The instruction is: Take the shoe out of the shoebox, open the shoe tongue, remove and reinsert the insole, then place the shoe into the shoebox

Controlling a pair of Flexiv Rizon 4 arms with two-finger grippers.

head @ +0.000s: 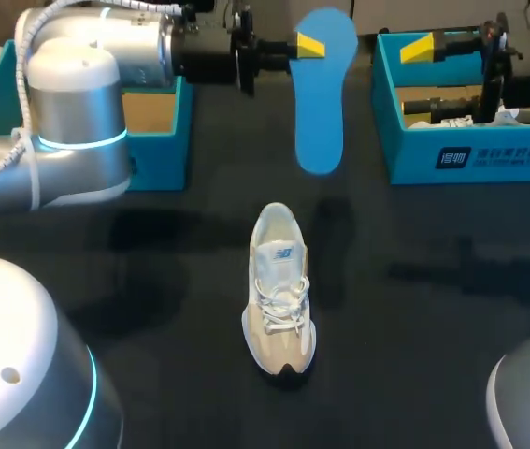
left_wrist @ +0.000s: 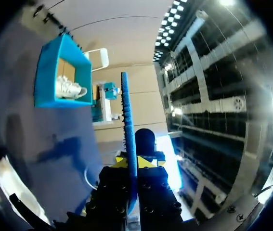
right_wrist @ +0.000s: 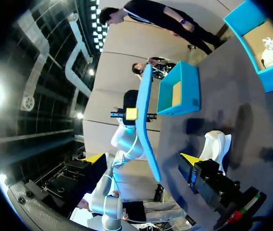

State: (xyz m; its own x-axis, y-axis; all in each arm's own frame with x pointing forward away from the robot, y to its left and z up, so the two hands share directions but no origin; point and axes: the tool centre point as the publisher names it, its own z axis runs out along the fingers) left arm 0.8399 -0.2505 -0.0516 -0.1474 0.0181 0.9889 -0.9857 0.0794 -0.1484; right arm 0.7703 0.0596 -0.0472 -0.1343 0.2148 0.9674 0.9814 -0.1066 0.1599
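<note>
A blue insole (head: pixel 321 103) hangs above the back of the table, my left gripper (head: pixel 309 44) shut on its upper end. In the left wrist view the insole (left_wrist: pixel 127 125) stands edge-on between the yellow tips (left_wrist: pixel 126 162). The beige and white shoe (head: pixel 280 292) lies on the black table below it, toe towards me, and nothing touches it. My right gripper (head: pixel 423 77) is open over the teal shoebox (head: pixel 470 154), apart from the insole. In the right wrist view its fingers (right_wrist: pixel 141 159) spread wide, with the insole (right_wrist: pixel 146 120) and shoe (right_wrist: pixel 216 144) ahead.
A second white shoe (head: pixel 526 117) lies inside the right shoebox. Another open teal box (head: pixel 157 140) stands at the back left, under my left arm. Black tabletop (head: pixel 433 309) stretches around the shoe.
</note>
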